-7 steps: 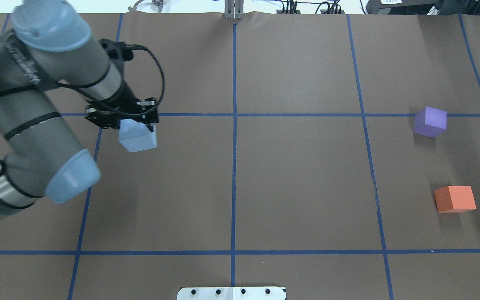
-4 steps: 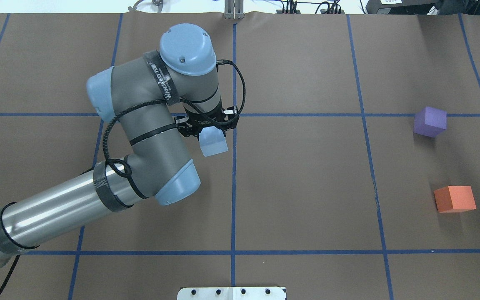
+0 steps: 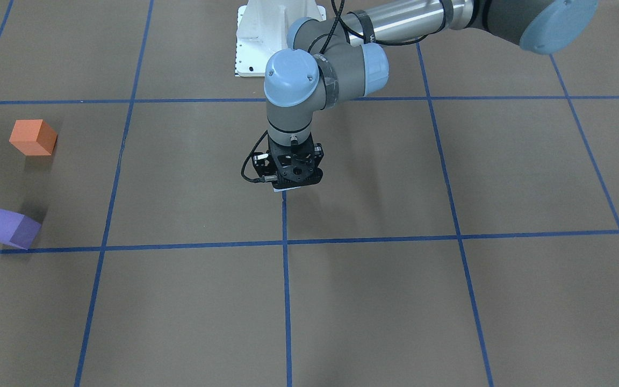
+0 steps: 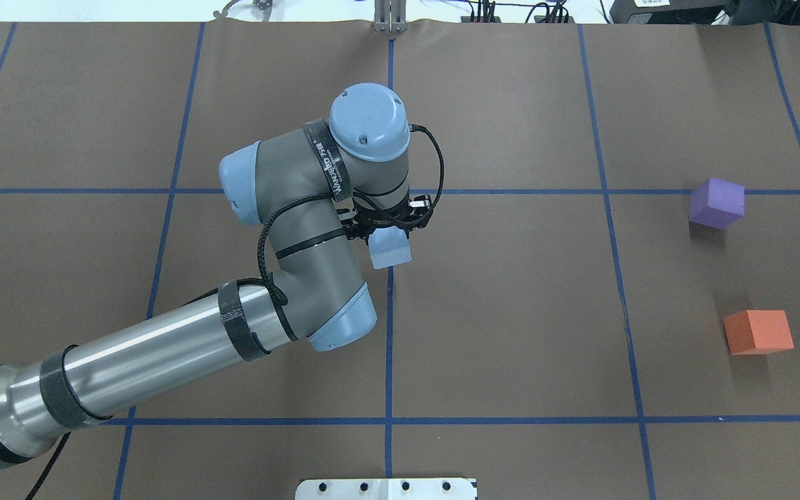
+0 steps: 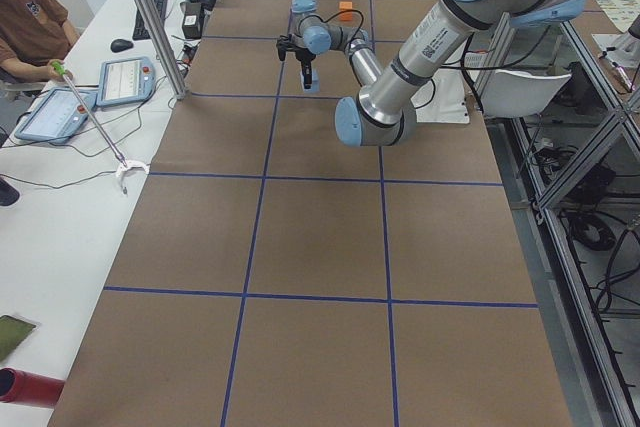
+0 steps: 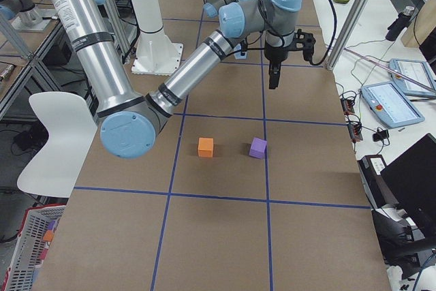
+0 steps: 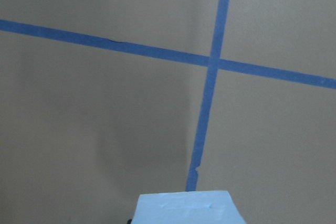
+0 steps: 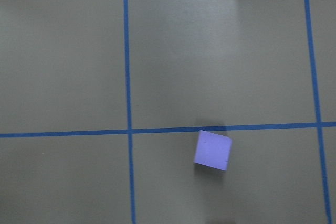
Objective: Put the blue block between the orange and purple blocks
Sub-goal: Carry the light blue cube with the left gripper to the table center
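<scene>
**Item 1. Left arm.** It enters from the overhead view's left edge and reaches to mid-counter [image 4: 511, 312].

**Item 2. Left hand [image 4: 387, 229].** Clenched on the blue block [image 4: 391, 251] and pointing straight down. It hangs over the central lengthwise tape line, just short of a tape crossing.

**Item 3. Blue block.** Pale blue, gripped by its upper part and held clear of the counter, to judge by the shadow in the wrist view. It is well apart from both other blocks.

**Item 4. Purple block [image 4: 717, 203].** It sits on the counter far to the right, just beside a cross line, turned slightly askew.

**Item 5. Orange block [image 4: 758, 332].** It sits on the counter nearer the robot than the purple one, with a bare gap between the two.

**Item 6. Right hand [image 6: 273, 83].** It hangs high above the counter. Whether it is released or clenched cannot be told.

**Step in hand.** Transport, nearly done by the look of it. The next move calls for a short descent to the counter at the centre line, then release.

**Change on record.** A second ago the block was held over the left-hand cells. It has since been carried to the centre line, the arm unfolding as it went. The purple and orange blocks have not shifted.
</scene>
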`<act>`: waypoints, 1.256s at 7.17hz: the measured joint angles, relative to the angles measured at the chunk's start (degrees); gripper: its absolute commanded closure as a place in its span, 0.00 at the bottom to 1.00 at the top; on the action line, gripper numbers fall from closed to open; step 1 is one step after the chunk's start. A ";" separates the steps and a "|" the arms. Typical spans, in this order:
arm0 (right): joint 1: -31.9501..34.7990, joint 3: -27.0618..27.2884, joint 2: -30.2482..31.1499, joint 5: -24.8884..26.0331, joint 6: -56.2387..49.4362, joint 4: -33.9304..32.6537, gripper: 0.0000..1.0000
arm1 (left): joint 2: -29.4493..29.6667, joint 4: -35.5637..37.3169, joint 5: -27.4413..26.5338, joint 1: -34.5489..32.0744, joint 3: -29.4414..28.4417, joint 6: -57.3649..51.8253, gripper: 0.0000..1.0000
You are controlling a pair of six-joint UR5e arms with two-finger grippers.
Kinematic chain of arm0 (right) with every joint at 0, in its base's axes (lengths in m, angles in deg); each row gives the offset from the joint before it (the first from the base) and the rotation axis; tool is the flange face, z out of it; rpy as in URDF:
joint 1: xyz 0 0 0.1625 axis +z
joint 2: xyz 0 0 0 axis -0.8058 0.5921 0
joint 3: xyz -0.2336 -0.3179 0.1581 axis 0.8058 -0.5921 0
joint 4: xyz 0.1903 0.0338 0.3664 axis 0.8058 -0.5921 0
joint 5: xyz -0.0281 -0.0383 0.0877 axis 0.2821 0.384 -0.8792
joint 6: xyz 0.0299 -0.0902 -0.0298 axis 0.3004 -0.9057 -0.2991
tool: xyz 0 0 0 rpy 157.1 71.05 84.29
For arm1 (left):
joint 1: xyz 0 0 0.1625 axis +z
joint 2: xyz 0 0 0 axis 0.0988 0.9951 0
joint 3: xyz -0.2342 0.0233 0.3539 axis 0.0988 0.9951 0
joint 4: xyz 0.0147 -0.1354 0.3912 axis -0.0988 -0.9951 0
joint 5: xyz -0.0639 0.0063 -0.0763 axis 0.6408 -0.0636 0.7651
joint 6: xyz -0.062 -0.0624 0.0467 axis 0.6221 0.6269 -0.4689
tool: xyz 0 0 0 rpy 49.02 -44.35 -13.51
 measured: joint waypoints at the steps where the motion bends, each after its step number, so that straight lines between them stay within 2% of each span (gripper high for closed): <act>1: -3.13 0.60 -2.69 0.15 5.74 -0.22 0.00 | 0.20 -0.44 -1.96 0.96 -0.55 -1.71 1.00; 2: -5.47 1.29 -4.52 0.23 9.93 -0.19 0.00 | 0.29 -0.72 -4.16 2.06 -1.14 -3.97 0.76; 4: -8.00 1.97 -7.32 0.30 15.45 -0.09 0.00 | 0.34 -1.18 -5.96 3.06 -2.43 -6.94 0.01; 7: -9.51 2.23 -10.41 0.05 18.14 -0.07 0.00 | 0.52 -0.90 -5.50 2.11 -2.06 -9.57 0.00; 9: -11.20 2.40 -12.81 0.23 21.52 -0.07 0.00 | 0.38 0.00 -0.83 -1.70 -0.37 -10.12 0.00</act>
